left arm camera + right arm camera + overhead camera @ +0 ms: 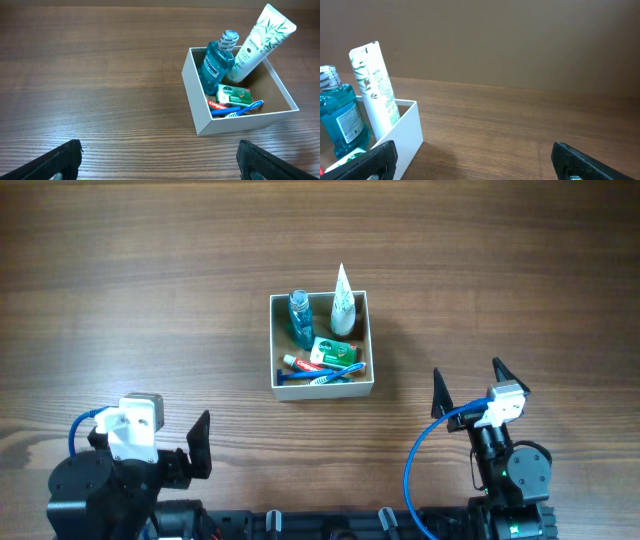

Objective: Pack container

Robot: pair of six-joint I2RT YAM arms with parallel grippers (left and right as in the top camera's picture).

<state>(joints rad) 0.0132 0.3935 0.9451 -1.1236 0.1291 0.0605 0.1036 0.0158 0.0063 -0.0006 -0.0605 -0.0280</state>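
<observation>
The container (325,391) sits about midway between the surface's left and right edges, well out from the near edge where both arms are, and well apart from either. The left fingers (60,162) and right fingers (585,162) are both spread wide and hold nothing. The box looks like thin cardboard: light in itself, with walls that would probably bow if pinched mid-span and stay stiffer close to the corners. Its load is likely uneven. The blue mouthwash bottle (300,315) in the far-left corner is probably the heaviest item, and the white tube (343,305) leans on the far wall and rises well above the rim. The green soap box (334,351), toothpaste (305,363) and toothbrush (330,375) lie low by the near wall. I would grip a side wall near a corner, or push low on a wall, keeping it level so the tall items do not topple.
</observation>
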